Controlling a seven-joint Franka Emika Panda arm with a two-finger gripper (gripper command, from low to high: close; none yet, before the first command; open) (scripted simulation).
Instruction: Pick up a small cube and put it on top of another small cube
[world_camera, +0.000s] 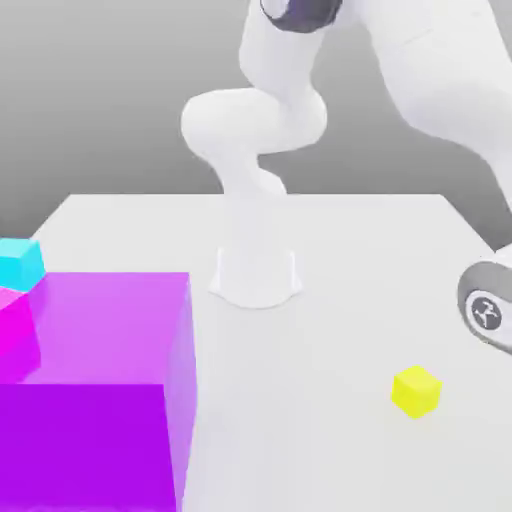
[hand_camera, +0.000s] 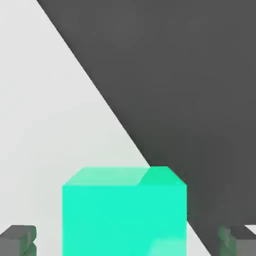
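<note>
A small teal-green cube (hand_camera: 125, 215) rests on the white table, close to the table's edge (hand_camera: 100, 95), in the hand view. My gripper (hand_camera: 127, 241) straddles it: one dark fingertip (hand_camera: 19, 239) stands on one side and the other fingertip (hand_camera: 239, 239) on the opposite side. A strip of table shows between each fingertip and the cube, so the jaws are open and not touching it. A small yellow cube (world_camera: 416, 390) lies on the table toward the exterior view's right.
A big magenta block (world_camera: 100, 390) fills the exterior view's left, with a pink cube (world_camera: 15, 335) and a cyan cube (world_camera: 20, 262) on top of it. The arm's white base (world_camera: 256, 272) stands mid-table, and a grey arm joint (world_camera: 488, 312) hangs at the right edge.
</note>
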